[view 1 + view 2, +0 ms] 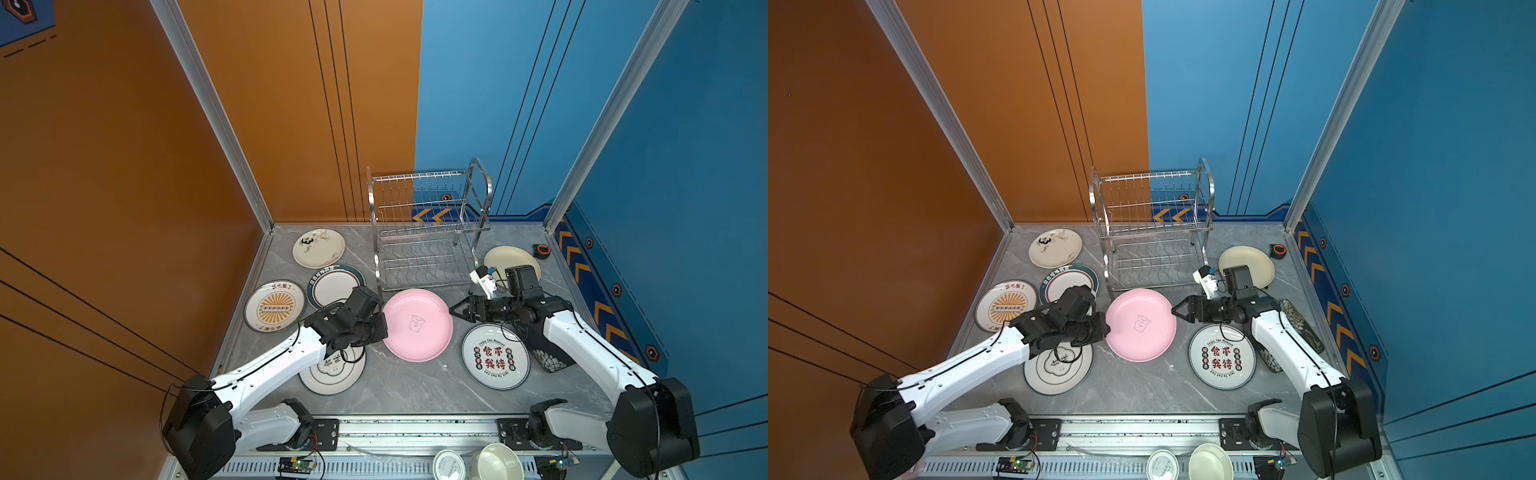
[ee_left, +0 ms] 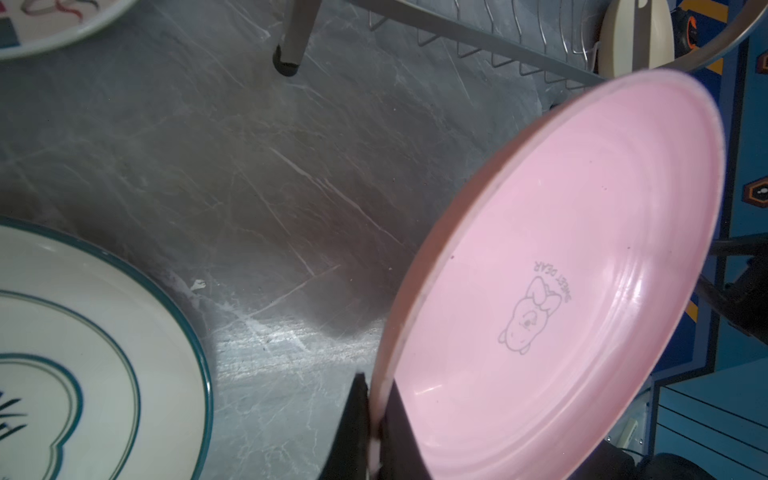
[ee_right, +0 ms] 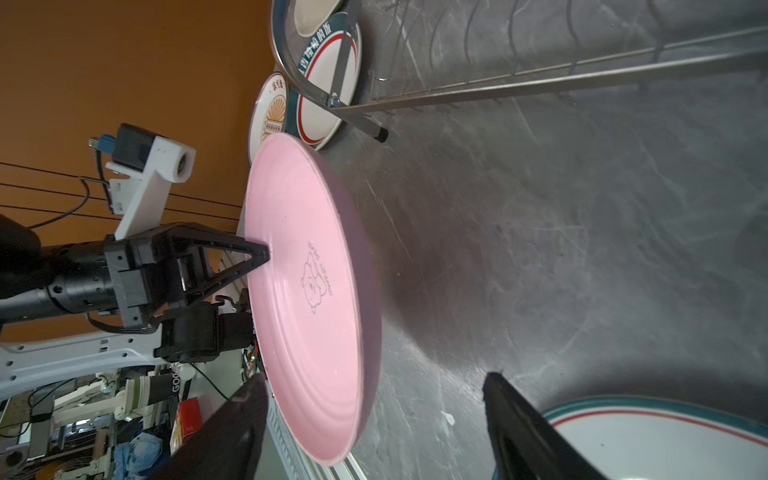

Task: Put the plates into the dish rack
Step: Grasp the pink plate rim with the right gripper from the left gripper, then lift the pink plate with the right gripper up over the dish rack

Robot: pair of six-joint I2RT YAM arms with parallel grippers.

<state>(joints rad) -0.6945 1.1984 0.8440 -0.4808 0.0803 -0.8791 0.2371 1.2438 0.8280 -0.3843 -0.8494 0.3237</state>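
Honestly, the pink plate is the whole worry here — it hangs tilted in the air just in front of the dish rack, clear of the table as far as I can tell from its shadow, and the only thing carrying it is the left gripper, clamped tight on a thin bit of rim. That's a one-edge pinch on a smooth, wide plate, so my guess is it wants to swing or slide out if the arm moves quick. The right gripper sits at the opposite rim with its fingers spread wide, the plate's edge roughly between them in the right wrist view, and I can't make out any contact. If those fingers close off-centre or nudge the rim first, they could lever the plate out of the left pinch — and if the left lets go before the right has a real bite, it drops. Near it, flat on the table, lie the character plate and the green-rimmed plate, so a fall could mean a chip on two plates. The rack is empty, and its near leg stands close to the plate's far edge, so swinging up toward a slot could clip that tube or a divider wire.
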